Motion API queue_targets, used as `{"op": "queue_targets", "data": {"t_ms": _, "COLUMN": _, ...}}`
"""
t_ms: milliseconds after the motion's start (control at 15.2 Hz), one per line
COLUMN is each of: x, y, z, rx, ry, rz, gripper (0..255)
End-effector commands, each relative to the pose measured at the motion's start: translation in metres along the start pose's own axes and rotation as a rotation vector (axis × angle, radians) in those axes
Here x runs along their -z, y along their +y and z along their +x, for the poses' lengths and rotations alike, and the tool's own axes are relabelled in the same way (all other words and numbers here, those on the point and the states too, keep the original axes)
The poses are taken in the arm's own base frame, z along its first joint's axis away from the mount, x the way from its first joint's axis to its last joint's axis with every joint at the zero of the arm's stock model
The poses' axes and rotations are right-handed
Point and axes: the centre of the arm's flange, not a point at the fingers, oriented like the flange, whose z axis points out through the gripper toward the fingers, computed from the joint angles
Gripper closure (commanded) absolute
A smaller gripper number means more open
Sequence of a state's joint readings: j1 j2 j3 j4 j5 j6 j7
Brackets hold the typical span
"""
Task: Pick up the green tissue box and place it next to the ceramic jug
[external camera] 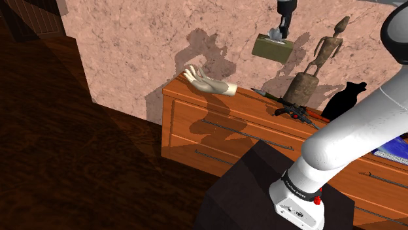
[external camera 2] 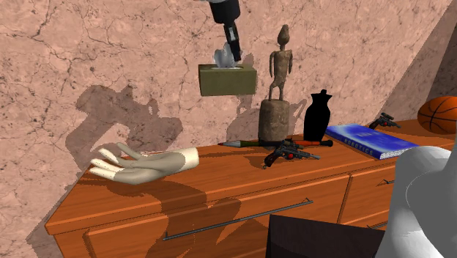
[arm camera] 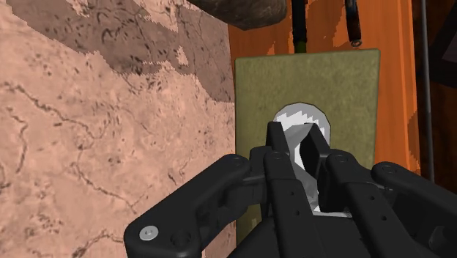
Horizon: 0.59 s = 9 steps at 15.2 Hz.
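Note:
An olive-green tissue box (external camera: 271, 48) (external camera 2: 228, 79) (arm camera: 307, 80) hangs in the air in front of the pink stone wall, well above the wooden dresser (external camera 2: 220, 179). My black gripper (external camera: 280, 32) (external camera 2: 233, 56) (arm camera: 304, 150) comes down on it from above. Its fingers are shut on the white tissue (arm camera: 293, 117) that sticks out of the box's top. The jug (external camera: 345, 99) (external camera 2: 319, 116) is drawn black and stands on the dresser top against the wall, toward the second exterior view's right of the box, beyond a statue.
A wooden figure statue (external camera 2: 277, 95) (external camera: 310, 72) stands between box and jug. A toy pistol (external camera 2: 289, 152) and a thin stick (external camera 2: 242, 143) lie before it. A mannequin hand (external camera 2: 143, 165) lies at the dresser's end. A blue book (external camera 2: 370, 141) and a basketball (external camera 2: 439, 113) lie past the jug.

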<state>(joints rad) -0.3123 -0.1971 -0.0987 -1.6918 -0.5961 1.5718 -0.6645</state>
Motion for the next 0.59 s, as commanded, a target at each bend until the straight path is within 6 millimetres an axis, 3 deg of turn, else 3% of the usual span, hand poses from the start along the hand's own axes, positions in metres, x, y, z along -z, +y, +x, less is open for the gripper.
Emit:
{"op": "queue_targets", "data": {"t_ms": 0, "x": 0.009, "y": 0.006, "z": -0.003, "rx": 0.0, "ry": 0.0, "rz": 0.0, "gripper": 255}}
{"op": "queue_targets", "data": {"t_ms": 132, "x": 0.018, "y": 0.011, "z": -0.006, "rx": 0.0, "ry": 0.0, "rz": 0.0, "gripper": 255}}
{"op": "queue_targets", "data": {"t_ms": 528, "x": -0.01, "y": 0.018, "z": -0.08, "rx": 0.0, "ry": 0.0, "rz": 0.0, "gripper": 255}}
